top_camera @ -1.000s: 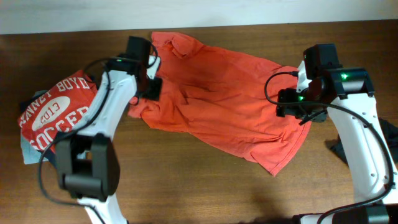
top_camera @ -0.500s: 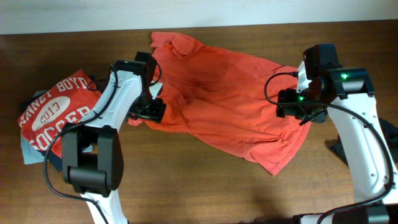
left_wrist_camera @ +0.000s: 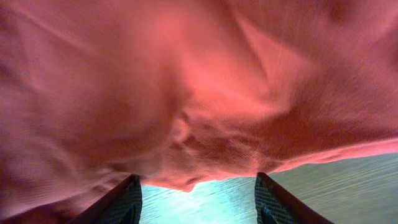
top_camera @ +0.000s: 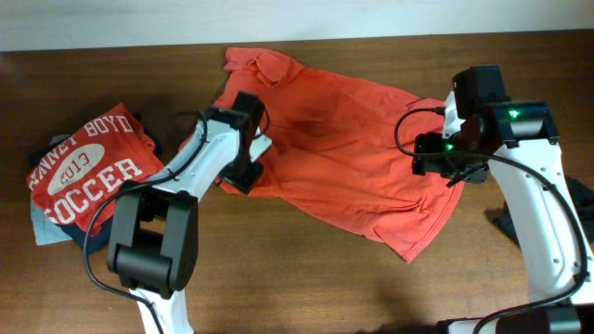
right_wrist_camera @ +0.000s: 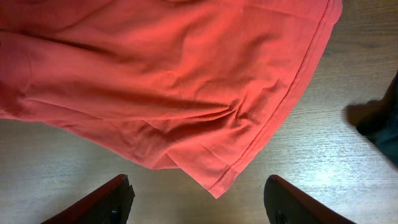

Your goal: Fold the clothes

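Note:
The large orange-red shirt lies spread and wrinkled across the middle of the table, a sleeve at the far side. My left gripper sits at its lower left edge. In the left wrist view the left gripper is open, with bare table between the fingers and the shirt bunched just past the tips. My right gripper hovers over the shirt's right side. In its own view the right gripper stands open, and a hemmed shirt corner points between the fingers. A red SOCCER tee lies at the left.
Dark and pale grey-blue pieces stick out from under the red tee. A dark object lies by the right arm, and it also shows as a dark object at the right of the right wrist view. Bare wooden table runs along the front.
My left gripper has swung toward the front and to the right along the shirt's left edge, and that edge now lies further in. The right arm has not moved.

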Robot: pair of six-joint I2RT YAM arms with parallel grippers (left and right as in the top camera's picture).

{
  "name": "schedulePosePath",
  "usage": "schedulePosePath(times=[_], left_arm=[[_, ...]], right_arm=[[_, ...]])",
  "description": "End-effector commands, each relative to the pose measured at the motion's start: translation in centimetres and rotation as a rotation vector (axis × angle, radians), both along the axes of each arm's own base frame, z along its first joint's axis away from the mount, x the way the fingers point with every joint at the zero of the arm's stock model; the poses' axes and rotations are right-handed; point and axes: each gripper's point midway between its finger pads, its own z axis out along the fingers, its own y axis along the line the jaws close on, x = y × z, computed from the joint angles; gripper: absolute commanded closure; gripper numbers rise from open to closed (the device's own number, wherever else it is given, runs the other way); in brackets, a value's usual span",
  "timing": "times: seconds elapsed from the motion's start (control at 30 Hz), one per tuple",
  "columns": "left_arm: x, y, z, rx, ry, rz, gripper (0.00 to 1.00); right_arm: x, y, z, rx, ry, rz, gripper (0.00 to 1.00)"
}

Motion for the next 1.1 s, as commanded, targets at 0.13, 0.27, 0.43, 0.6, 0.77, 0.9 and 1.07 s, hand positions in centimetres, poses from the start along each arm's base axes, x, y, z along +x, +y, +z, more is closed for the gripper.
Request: schedulePosePath(times=[0.13, 0.27, 0.43, 0.6, 0.77, 0.9, 1.07], left_arm=[[-1.1, 0.8, -1.7, 0.017, 0.003, -0.061, 0.43], [-0.6, 0.6, -2.7, 0.008, -0.030, -0.104, 0.49], [0.0, 0.6, -3.0, 0.006, -0.061, -0.103, 0.84], [-0.7, 1.0, -0.5, 0.044, -0.022, -0.066, 0.99], [-0.6, -0.3, 11.0, 0.035, -0.047, -0.074, 0.99], [0.1, -0.6, 15.3, 0.012, -0.115, -0.073, 0.99], [0.1, -0.5, 16.2, 0.009, -0.123, -0.072, 0.99]], right_arm=[[0.1, -0.3, 0.5, -0.026, -0.019, -0.004, 0.28], [0.1, -0.3, 0.5, -0.029, -0.019, -0.005, 0.27], [0.1, -0.3, 0.5, -0.029, -0.018, -0.005, 0.27], [0.1, -0.3, 0.5, -0.029, -0.018, -0.005, 0.27], [0.1, -0.5, 0.5, -0.037, -0.018, -0.007, 0.27], [-0.3, -0.7, 0.3, -0.051, 0.000, -0.014, 0.23], [-1.0, -0.8, -1.0, -0.049, 0.058, -0.029, 0.19]])
